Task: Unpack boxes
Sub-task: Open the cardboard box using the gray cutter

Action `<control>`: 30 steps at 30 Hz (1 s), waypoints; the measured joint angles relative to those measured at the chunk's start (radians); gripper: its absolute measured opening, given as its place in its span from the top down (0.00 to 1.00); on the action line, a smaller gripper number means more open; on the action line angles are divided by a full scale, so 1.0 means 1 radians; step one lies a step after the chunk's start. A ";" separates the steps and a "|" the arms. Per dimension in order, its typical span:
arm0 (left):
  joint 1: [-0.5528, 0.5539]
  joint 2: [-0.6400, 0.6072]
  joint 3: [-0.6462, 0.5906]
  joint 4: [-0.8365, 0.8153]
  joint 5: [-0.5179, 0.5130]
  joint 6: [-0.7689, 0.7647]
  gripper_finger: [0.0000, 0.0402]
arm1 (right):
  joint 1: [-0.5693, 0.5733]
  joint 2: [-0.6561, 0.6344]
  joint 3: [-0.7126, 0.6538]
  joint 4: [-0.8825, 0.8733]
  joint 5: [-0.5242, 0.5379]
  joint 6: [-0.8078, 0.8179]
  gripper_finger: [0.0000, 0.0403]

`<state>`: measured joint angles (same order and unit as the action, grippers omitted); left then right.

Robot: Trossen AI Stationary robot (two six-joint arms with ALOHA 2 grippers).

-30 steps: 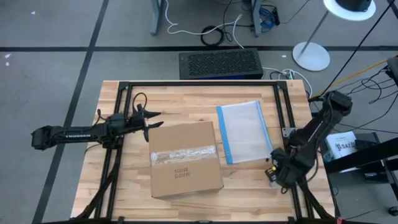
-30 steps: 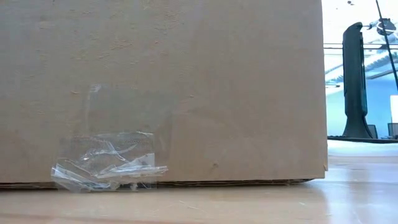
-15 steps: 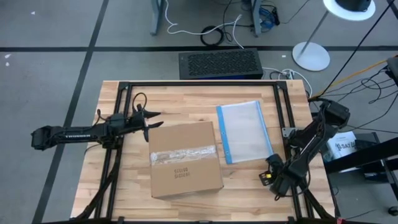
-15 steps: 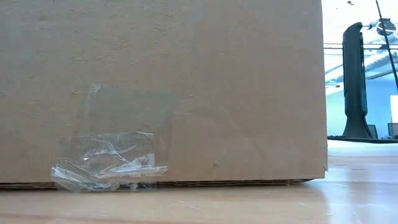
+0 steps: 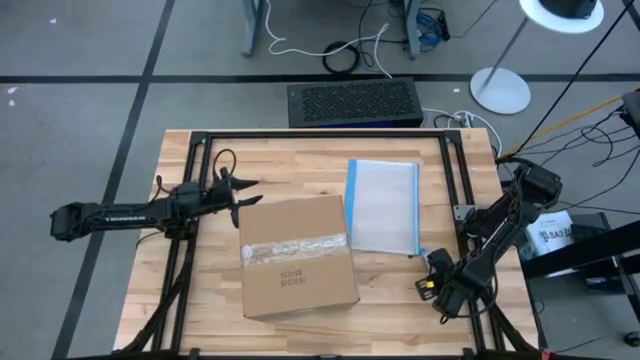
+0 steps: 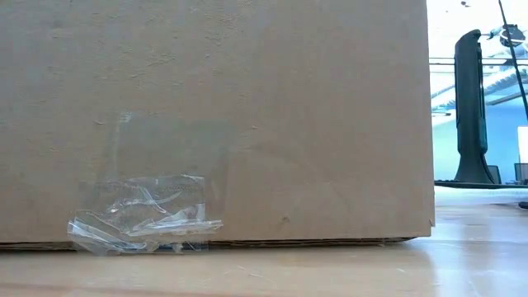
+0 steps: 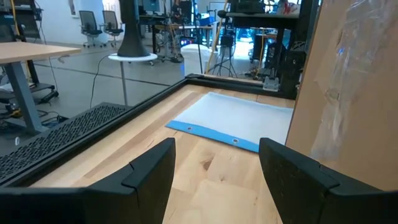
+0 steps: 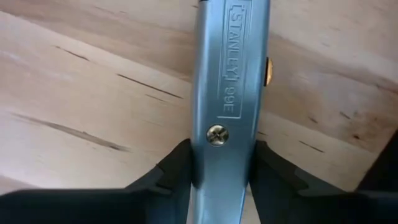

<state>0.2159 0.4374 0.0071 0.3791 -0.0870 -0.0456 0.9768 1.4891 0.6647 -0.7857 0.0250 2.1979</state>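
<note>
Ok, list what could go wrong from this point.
The right gripper pinches the utility knife low over the table near its edge; a weak grip could drop it. The pouch beside the box may get snagged. The left gripper, open at the box's corner, could nudge it.

The high view looks straight down on the whole bench and the floor around it; the low view sits at bench-top height, so near the cardboard box that its side fills most of the frame, with the room showing only past one edge; the left wrist view faces along the bench toward the blue-edged pouch, which the high view shares; the right wrist view looks at the wood from very close, a metal utility knife filling its middle.
</note>
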 joint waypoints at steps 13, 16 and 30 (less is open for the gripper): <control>0.000 0.000 0.000 0.000 0.000 0.000 0.41 | 0.000 0.001 0.000 -0.002 0.003 -0.028 0.68; 0.000 0.000 0.000 0.000 0.000 0.000 0.41 | 0.000 0.001 0.000 -0.002 0.003 -0.035 0.68; 0.000 0.000 0.000 0.008 0.001 -0.052 0.41 | 0.002 0.001 0.000 0.008 0.008 -0.062 0.68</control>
<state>0.2157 0.4374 0.0071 0.3866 -0.0864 -0.0971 0.9783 1.4899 0.6643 -0.7778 0.0330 2.1356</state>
